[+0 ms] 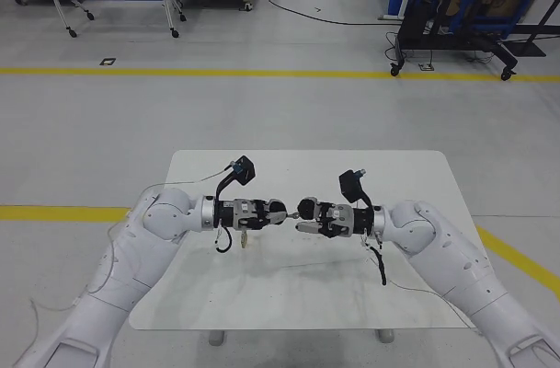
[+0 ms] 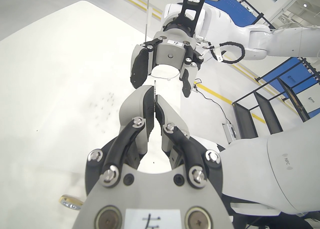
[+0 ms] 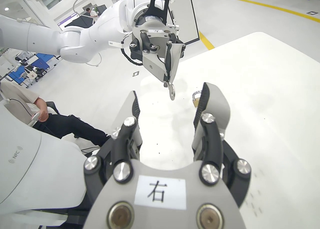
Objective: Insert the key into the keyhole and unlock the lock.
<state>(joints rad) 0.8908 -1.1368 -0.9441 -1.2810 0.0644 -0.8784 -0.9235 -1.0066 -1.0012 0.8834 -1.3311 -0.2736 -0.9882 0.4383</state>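
Both arms meet over the middle of the white table [image 1: 353, 294]. My left gripper [image 2: 154, 97] is shut on a thin metal key [image 2: 155, 87], whose free end sticks out past the pads. From the right wrist view the key [image 3: 172, 92] hangs from the left gripper [image 3: 167, 80], its ring end towards me. My right gripper [image 3: 170, 95] is open, its fingers standing on either side of that end without touching it. A small brass padlock [image 3: 196, 99] lies on the table under the left arm [image 1: 245, 241], with its edge visible beside the left wrist [image 2: 71, 202].
The table edges lie well away from the grippers on all sides. Cables [image 1: 381, 267] hang off both wrists. The floor around has yellow lines and racks [image 2: 275, 105] far off.
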